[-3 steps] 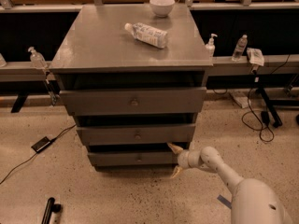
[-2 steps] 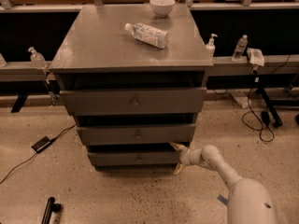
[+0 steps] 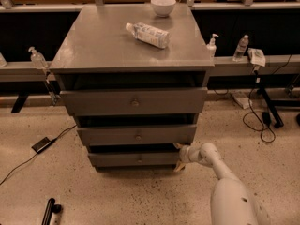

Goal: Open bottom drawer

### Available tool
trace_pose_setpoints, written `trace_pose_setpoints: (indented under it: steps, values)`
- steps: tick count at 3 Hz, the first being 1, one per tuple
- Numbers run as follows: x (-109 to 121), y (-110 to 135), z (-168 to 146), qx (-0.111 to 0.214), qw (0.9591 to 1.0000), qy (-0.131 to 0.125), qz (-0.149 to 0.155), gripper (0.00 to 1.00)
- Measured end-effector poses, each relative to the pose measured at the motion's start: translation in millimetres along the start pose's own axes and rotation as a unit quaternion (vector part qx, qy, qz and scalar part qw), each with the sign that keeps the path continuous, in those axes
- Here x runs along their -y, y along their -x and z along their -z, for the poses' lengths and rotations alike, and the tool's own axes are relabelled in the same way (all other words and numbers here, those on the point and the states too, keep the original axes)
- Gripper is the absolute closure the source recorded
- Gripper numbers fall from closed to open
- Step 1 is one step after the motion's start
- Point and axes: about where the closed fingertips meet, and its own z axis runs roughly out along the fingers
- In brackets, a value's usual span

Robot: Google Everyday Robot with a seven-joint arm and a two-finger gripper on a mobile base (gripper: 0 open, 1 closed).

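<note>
Approach step, I reckon: gripper (image 3: 178, 156) sits at the rt end of the bottom drawer (image 3: 117, 159), the lowest and slimmest front of the three. Its fingers (image 3: 177, 146) are spread above and below the panel edge, gripping nothing yet. Drawer looks shut or barely out, w/ its knob (image 3: 139, 160) well left of the gripper. Next move, imo: pinch that edge or shift left to the knob, then pull straight back toward the base.

Speckled beige floor (image 3: 117, 196), dark workbenches (image 3: 281, 59) behind.
</note>
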Motion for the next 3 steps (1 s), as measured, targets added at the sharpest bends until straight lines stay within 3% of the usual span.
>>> trace_pose_setpoints:
  steps: [1, 3]
  values:
    - [-8, -16, -9, -0.013, 0.9999, -0.003, 0.0, 0.0]
    - [-34, -33, -25, -0.026, 0.9994, 0.023, 0.004, 0.43]
